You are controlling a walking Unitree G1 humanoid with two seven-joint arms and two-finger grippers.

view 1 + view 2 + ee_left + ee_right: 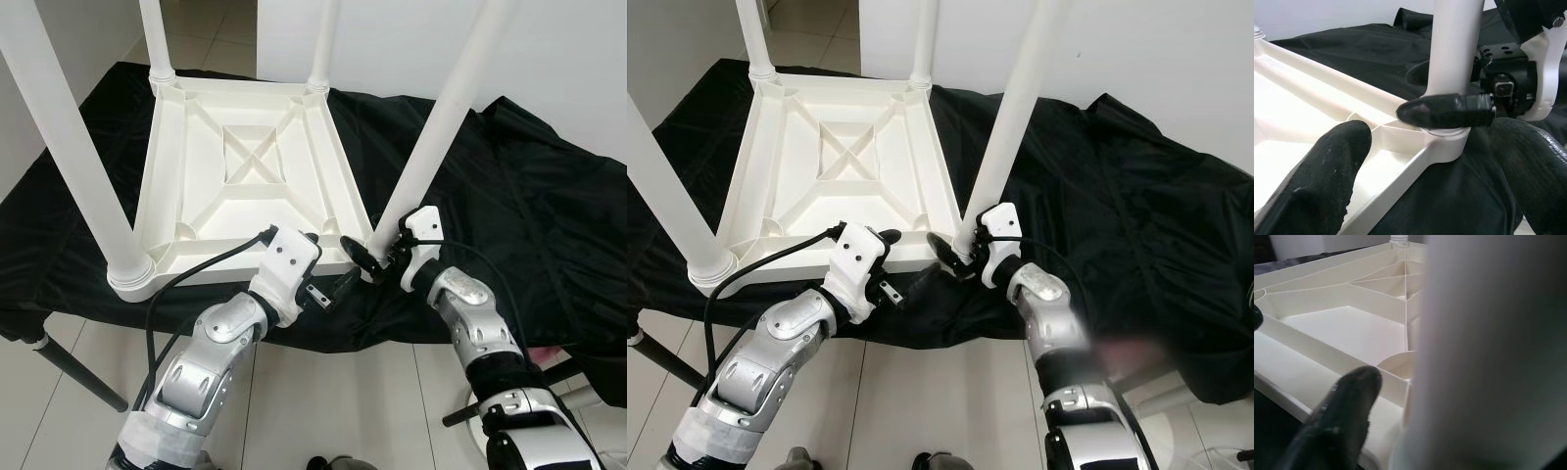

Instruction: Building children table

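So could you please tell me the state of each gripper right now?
Left gripper: open, straddling the tabletop rim.
Right gripper: open around the near-right leg.

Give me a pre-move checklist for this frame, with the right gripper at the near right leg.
1. White plastic tabletop upside down on the black cloth: ok.
2. Four white round legs standing in the corner sockets: ok.
3. Right gripper around the near right leg at its base: ok.
4. Left gripper at the near edge, fingers open: ok.
5. That leg fully seated: cannot tell.
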